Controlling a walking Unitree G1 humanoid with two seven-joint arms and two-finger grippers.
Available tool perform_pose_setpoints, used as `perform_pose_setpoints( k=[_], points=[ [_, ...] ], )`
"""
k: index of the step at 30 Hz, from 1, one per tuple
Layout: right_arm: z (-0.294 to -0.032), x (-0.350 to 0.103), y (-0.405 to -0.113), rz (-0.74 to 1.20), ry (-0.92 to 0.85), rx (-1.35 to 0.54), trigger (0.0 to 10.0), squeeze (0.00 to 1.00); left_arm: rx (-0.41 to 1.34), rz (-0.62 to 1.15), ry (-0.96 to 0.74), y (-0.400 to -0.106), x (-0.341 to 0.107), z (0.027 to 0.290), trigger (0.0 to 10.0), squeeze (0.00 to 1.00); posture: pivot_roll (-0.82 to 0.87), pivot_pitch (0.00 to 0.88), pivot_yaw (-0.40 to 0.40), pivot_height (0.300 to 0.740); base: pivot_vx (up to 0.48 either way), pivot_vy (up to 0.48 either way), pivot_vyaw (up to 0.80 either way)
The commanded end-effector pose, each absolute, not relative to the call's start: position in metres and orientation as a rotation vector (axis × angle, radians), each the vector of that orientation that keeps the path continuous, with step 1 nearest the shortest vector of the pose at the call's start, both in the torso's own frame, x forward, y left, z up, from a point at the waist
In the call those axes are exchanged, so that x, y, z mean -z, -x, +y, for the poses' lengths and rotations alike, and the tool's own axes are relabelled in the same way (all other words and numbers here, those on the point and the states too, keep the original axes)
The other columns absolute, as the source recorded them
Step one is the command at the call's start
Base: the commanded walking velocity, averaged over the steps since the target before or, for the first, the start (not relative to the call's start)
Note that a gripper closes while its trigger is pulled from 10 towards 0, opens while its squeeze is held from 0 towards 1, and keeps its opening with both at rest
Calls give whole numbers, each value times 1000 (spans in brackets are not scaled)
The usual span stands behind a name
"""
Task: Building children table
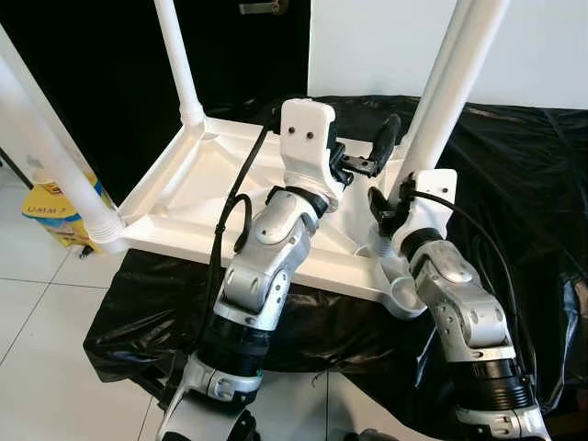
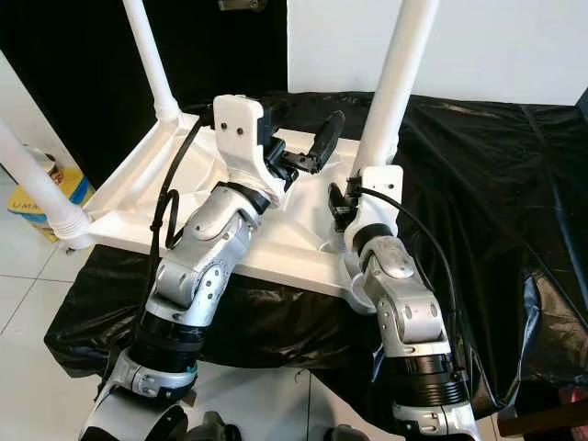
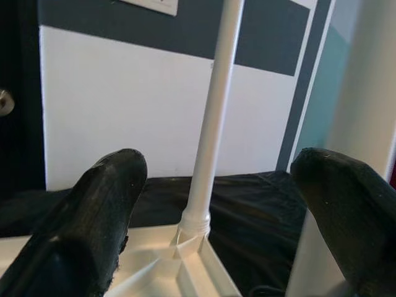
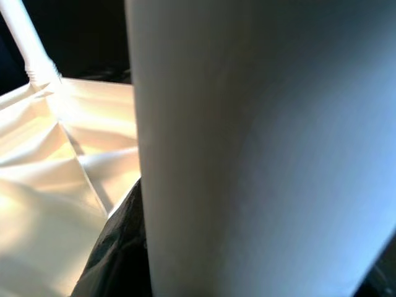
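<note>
The white children's table point(image 1: 184, 197) lies upside down on a black sheet. Two of its legs stand up on the left, one at the far corner point(image 1: 179, 64) and one at the near corner point(image 1: 55, 165). A third leg point(image 1: 450, 83) rises on the right. My right gripper point(image 1: 390, 207) is shut on this leg low down, and the leg's white shaft point(image 4: 247, 148) sits right up against that wrist camera. The leg's foot is hidden behind my wrist. My left gripper point(image 1: 367, 154) hovers open above the underside of the table, pointing at the right leg, with nothing between its fingers point(image 3: 93, 210).
The black sheet point(image 1: 514, 184) spreads over a raised work table beneath and to the right of the children's table. A yellow bag point(image 1: 46, 207) sits on the white tiles point(image 1: 37, 349) at the left. A white wall point(image 1: 367, 46) and a dark opening point(image 1: 92, 73) lie behind.
</note>
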State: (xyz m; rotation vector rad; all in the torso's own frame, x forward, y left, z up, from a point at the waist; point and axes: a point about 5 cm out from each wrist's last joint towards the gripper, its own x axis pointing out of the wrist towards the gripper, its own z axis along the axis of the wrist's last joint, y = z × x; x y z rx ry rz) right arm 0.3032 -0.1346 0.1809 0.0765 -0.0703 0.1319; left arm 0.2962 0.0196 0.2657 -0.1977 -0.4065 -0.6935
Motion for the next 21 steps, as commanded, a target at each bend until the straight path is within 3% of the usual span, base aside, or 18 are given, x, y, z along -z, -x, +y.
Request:
perform_pose_setpoints(
  k=[1, 21],
  points=[
    [-139, -179, -297, -99, -98, -136, 10000, 0, 677, -384, 170, -296, -259, 25, 10000, 0, -55, 51, -39, 740, 0, 0, 0],
    [-152, -159, -266, -159, -82, -125, 10000, 0, 644, -293, 12, -283, -219, 41, 10000, 0, -57, 59, -24, 740, 0, 0, 0]
  ],
)
